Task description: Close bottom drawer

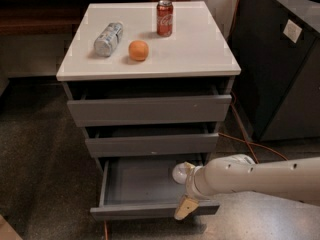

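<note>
The bottom drawer (140,211) of the white-topped cabinet (200,49) is pulled out, showing its shallow grey tray with a small white round object in it. Its flat front runs along the lower edge of the view. My gripper (184,207) comes in from the right on a white arm and sits at the right end of the drawer front, one tan finger (184,208) hanging over the front panel. The middle drawer (150,145) and the top drawer (150,109) above it are pushed nearly in.
On the cabinet top lie a crushed silver can (108,38), an orange (138,50) and an upright red cola can (164,18). A dark cabinet (280,69) stands at the right. An orange cable (245,141) runs along the floor.
</note>
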### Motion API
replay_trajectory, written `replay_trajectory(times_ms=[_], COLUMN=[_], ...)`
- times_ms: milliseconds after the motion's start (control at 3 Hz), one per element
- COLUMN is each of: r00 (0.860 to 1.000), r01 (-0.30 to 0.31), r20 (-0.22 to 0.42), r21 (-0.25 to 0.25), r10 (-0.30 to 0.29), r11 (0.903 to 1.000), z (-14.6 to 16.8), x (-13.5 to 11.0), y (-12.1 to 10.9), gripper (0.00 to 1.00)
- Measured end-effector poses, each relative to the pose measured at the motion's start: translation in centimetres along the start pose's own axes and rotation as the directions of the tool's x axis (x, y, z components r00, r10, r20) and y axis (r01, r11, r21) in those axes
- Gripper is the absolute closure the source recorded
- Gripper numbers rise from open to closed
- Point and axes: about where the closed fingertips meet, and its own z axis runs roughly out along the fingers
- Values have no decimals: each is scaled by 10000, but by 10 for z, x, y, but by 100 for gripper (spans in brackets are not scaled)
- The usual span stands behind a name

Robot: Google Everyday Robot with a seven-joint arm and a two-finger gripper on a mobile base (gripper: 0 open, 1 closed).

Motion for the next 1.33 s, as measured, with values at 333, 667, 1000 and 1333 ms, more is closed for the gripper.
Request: replay_trajectory(times_ms=[333, 667, 1000, 1333], r00=[9999, 9998, 9992, 9990], r01=[-2, -185, -223, -63], r20=[-129, 75, 296, 427], r21=[-254, -931, -1685, -2247], r10=[-1, 193, 276, 163], r11=[9997, 9955, 9855, 9744], z=[41, 84, 131, 171], x=[22, 40, 60, 76], y=[-1, 5, 6, 8], gripper=[0, 17, 41, 64])
